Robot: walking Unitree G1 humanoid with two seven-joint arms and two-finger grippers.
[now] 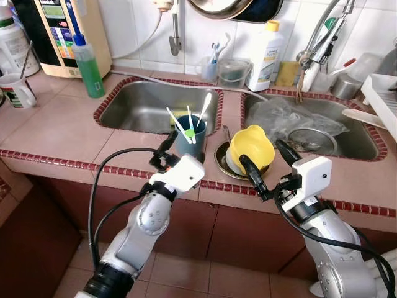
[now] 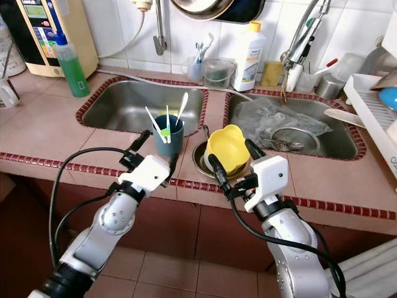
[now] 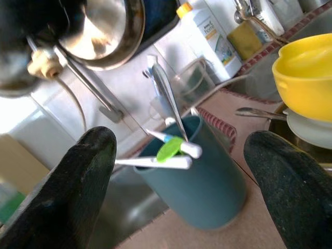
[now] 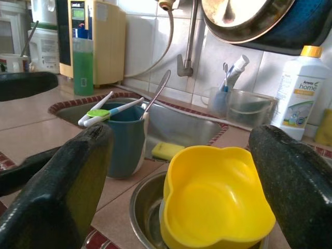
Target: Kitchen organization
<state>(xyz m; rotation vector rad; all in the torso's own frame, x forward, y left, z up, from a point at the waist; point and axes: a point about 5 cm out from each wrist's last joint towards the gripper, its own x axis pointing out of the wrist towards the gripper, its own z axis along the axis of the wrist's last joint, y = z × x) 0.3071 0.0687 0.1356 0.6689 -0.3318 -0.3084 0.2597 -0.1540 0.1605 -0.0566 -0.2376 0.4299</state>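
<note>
Both silver arms are bent at the elbow and reach up and forward to the front edge of the desk (image 1: 74,127), one on each side of its middle strip. The left pincer (image 1: 166,148) sits just over that edge, its two black fingers (image 3: 78,192) spread wide apart with nothing between them. The right pincer (image 1: 268,162) is beside it, also above the front edge, tilted inward a bit toward the left one, fingers (image 4: 67,181) splayed just as wide and gripping nothing. White wrist housings face up, black cables looping off both forearms.
</note>
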